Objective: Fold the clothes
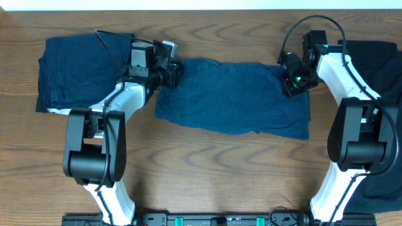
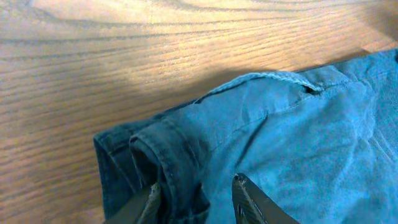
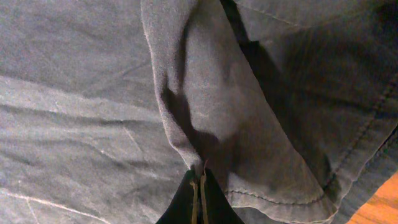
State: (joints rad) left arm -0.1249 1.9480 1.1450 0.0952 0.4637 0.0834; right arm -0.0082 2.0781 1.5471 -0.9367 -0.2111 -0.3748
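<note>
Pinching the blue garment (image 1: 232,100) spread on the counter (image 1: 207,163) at its right edge with the right claw (image 3: 199,182) clamped tight, straddling its folded left hem with the left claw (image 2: 196,191), can't tell whether gripping.

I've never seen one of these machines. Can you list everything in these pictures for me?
blue denim garment: one, mid blue, laid out mid-table between the grippers.
navy garment: one, dark navy, folded, far left.
black garment: one, black, right edge.
wooden table: one, brown, beneath everything.
arms: two, white and black, left arm and right arm.
left gripper: one, black, fingers astride the denim's left hem.
right gripper: one, black, shut on the denim's right edge.
</note>
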